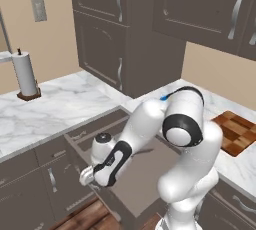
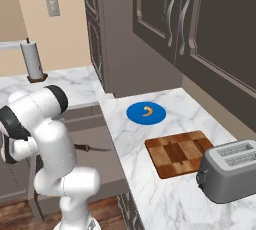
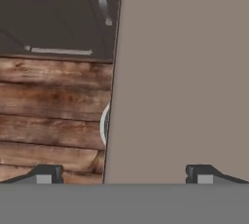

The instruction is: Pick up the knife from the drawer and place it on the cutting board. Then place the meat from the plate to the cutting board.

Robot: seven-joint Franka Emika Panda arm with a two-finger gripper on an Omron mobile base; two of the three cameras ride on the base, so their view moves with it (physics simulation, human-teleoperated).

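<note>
While the hand (image 3: 121, 174) hangs wide open and empty, its dark fingertips straddle the drawer (image 3: 185, 72)'s flat grey-brown edge.

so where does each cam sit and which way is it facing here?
Left base view: behind the arm's left, looking forward and down at the open drawer; arm rises lower right, hand low over the drawer's front.
Right base view: behind the arm's right, facing the plate, meat, cutting board and knife; arm lower left.
Hand view: on the hand, looking down at the drawer's front edge and wood floor; open fingertips at bottom.
Shared: both base views show drawer, cutting board, paper towel roll.
</note>
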